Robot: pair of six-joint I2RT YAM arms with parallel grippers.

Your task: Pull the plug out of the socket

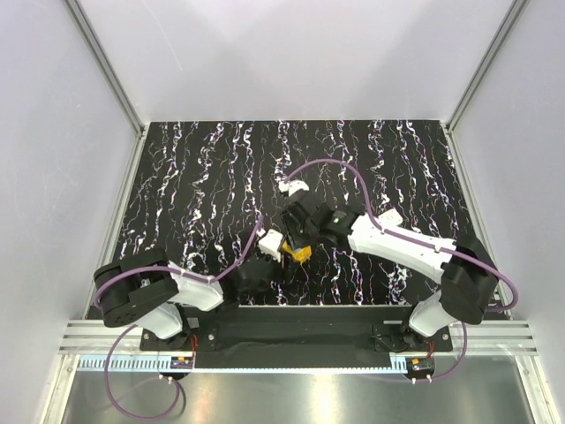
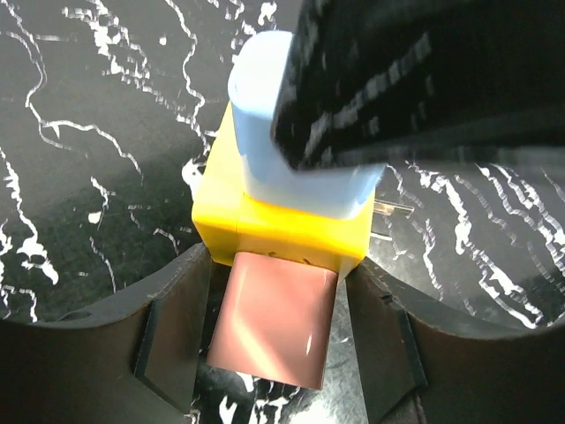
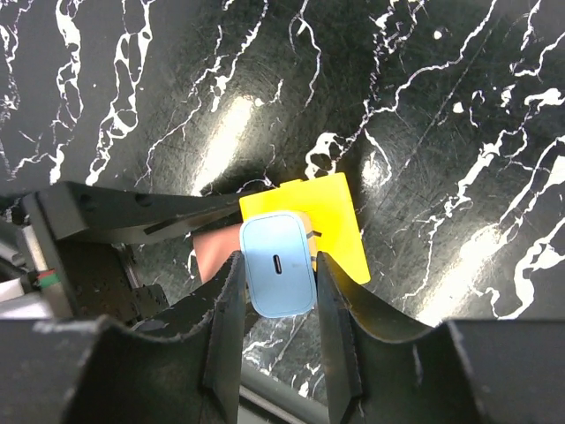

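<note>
1. We see the socket (image 2: 265, 231) as a small bright-yellow cube with crisp edges; the side turned towards the left wrist camera looks orange-pink and glossy.
2. The plug (image 2: 260, 106) is a pale-blue block with rounded corners; it sits flush against one yellow side of the socket; from the right wrist we make out a small slot in the middle of its outer end.
3. From above, the socket lies near the middle of the black, white-veined table (image 1: 194, 177), towards its near edge, between the two arms.
4. The left gripper (image 2: 276, 278) is closed narrowly on the socket; its two fingers flank the orange-pink side, and their tips press the yellow block from left and right.
5. The right gripper (image 3: 278, 278) is clamped on the plug; the pale-blue block fills the gap between its fingers and touches both; the yellow socket juts out just beyond the fingertips.
6. A thin metal pin (image 2: 393, 210) shows at the socket's right edge; we cannot tell which part it belongs to.
</note>
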